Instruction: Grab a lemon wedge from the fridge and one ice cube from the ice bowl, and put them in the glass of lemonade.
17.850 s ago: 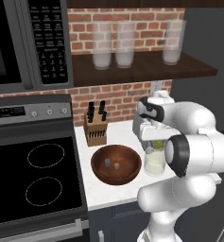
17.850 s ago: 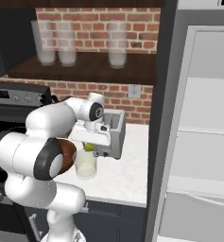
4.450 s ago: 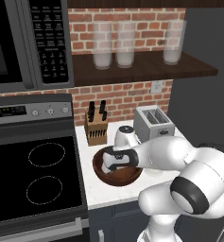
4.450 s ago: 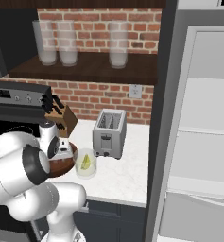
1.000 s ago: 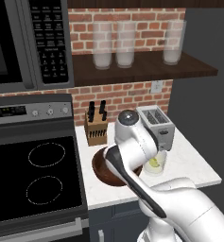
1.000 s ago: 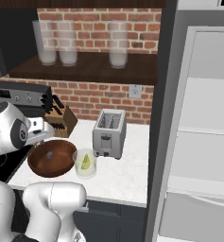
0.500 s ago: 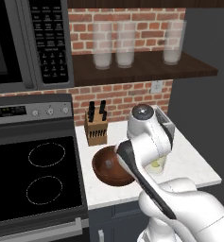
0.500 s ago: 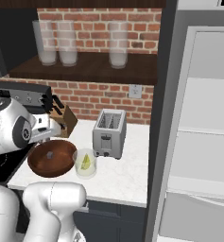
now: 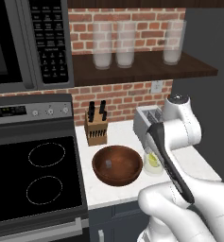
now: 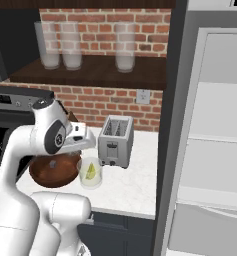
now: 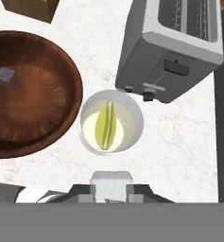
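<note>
Gripper [image 11: 111, 196]: jaws clamped on an ice cube [image 11: 111, 185], held up near the glass [image 11: 112, 123], not yet over it. Cube: judged light, hard, slick; taken by two flat faces, liable to slip. Wedge [image 11: 106, 124]: lay in the lemonade. Bowl [image 11: 61, 64]: beside the glass, one cube remaining. Glass: judged fragile, stood between bowl and toaster [image 11: 175, 45].

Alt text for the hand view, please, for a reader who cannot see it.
The gripper holds an ice cube near the glass of lemonade, where a lemon wedge floats. The ice bowl holds another cube beside a toaster.
</note>
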